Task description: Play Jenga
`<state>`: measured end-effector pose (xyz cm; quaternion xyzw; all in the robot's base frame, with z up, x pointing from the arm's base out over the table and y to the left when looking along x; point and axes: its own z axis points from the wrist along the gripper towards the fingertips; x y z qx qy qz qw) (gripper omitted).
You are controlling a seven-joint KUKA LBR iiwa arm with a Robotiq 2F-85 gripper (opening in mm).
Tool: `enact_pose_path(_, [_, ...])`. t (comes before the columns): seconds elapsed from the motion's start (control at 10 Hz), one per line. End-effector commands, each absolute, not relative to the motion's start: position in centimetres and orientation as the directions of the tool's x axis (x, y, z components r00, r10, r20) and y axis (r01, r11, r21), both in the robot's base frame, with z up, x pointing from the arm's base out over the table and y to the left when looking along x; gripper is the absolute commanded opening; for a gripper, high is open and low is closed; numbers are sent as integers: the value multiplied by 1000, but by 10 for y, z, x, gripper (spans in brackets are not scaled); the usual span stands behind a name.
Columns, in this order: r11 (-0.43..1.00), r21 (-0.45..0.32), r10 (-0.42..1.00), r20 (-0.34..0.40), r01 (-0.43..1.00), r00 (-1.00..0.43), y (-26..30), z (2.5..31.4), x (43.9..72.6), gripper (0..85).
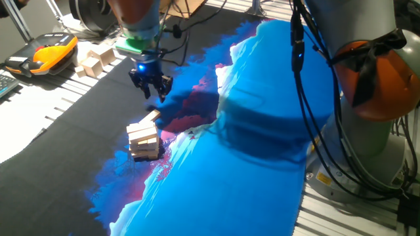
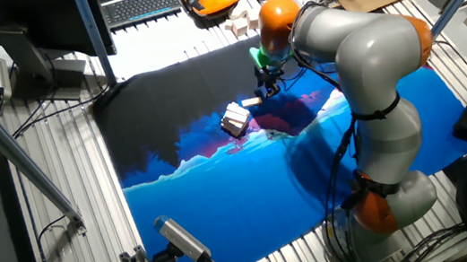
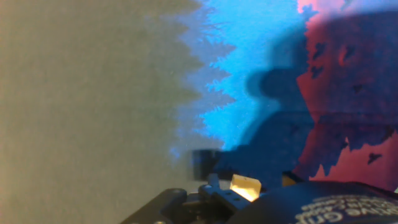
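The Jenga tower (image 1: 144, 141) is a short stack of pale wooden blocks on the dark part of the mat, also seen in the other fixed view (image 2: 234, 122). One block (image 1: 152, 117) lies on the mat behind it, toward the gripper. My gripper (image 1: 152, 88) hangs a little above and behind the tower, apart from it, with its dark fingers spread and nothing between them. It also shows in the other fixed view (image 2: 266, 86). The hand view shows only the mat and a small pale patch (image 3: 244, 186) by the gripper body. The tower is out of that view.
A cluster of loose pale blocks (image 1: 95, 60) lies at the mat's far edge, next to an orange and black pendant (image 1: 44, 54). The blue and red mat (image 1: 249, 151) covers the table. The arm's grey body (image 2: 372, 85) stands at the right, and a keyboard (image 2: 143, 4) sits behind.
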<state>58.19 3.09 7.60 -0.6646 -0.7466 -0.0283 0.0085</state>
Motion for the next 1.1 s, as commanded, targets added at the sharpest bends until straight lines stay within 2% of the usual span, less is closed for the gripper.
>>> enact_pose_path(0.0, [174,36,983,61,984,-176,32,77,582,340])
enact_pose_path(0.2, [260,51,961,87,964,-263,35,78,581,340])
enact_pose_path(0.4, [381,72,913,124,922,-387,40,81,581,0])
enact_pose_path(0.7, [498,91,849,150,862,-506,47,80,579,0])
enact_pose_path(1.0, [663,53,735,146,747,-663,58,84,579,0])
